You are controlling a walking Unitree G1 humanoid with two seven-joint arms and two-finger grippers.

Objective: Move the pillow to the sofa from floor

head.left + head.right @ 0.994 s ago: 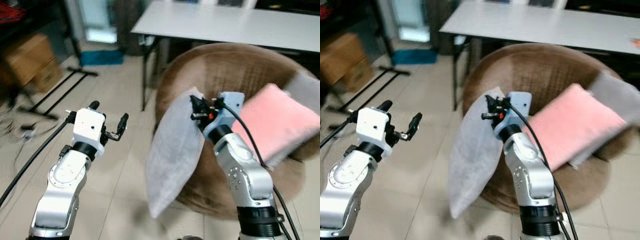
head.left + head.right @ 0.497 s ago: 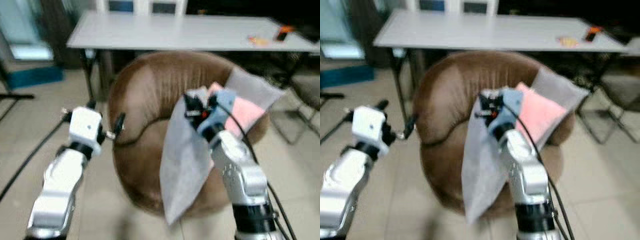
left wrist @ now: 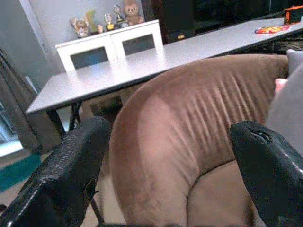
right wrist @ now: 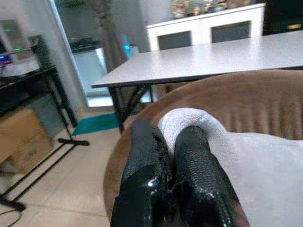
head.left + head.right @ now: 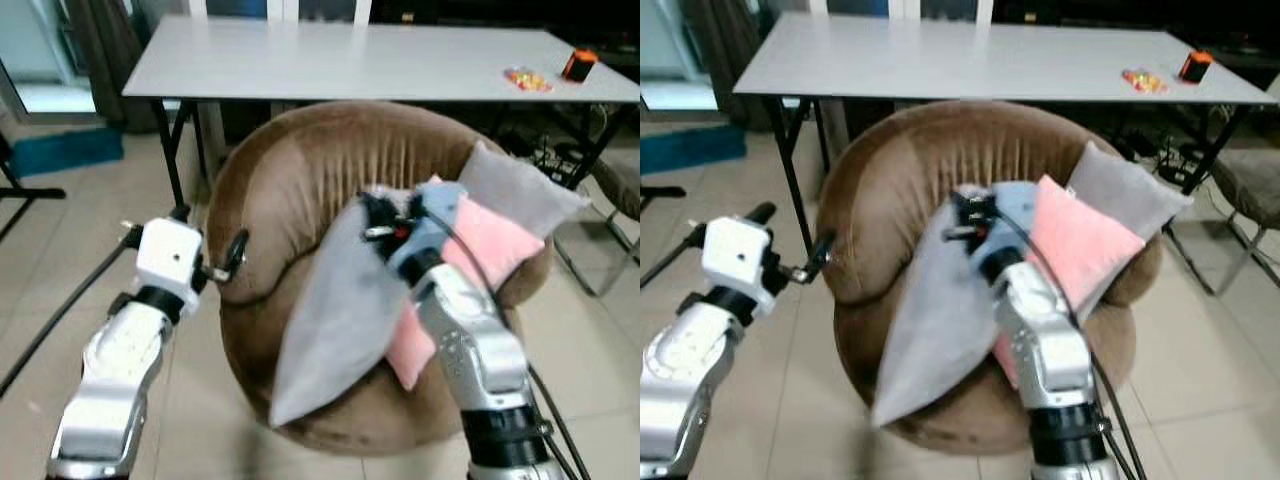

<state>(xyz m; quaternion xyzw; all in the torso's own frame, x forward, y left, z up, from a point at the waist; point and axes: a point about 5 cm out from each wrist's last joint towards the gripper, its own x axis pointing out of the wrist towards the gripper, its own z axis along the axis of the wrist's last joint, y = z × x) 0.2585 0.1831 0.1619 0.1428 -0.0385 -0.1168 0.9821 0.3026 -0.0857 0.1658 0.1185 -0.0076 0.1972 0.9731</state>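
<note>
A grey pillow hangs slanted over the seat of the round brown sofa chair, its lower corner past the seat's front edge. My right gripper is shut on the pillow's top corner, above the middle of the seat. A pink pillow lies on the seat just right of the gripper, and another grey pillow leans on the right armrest. My left gripper is open, held in the air beside the chair's left armrest, with its fingers spread wide.
A long white table stands behind the chair, with an orange object and small coloured bits on its right end. A white cabinet stands further back. Tiled floor lies open to the left. A chair frame sits at the right.
The camera has swung and come closer, so the chair now sits centred. My right gripper carried the grey pillow from beside the chair's front to over the seat, against the pink pillow.
</note>
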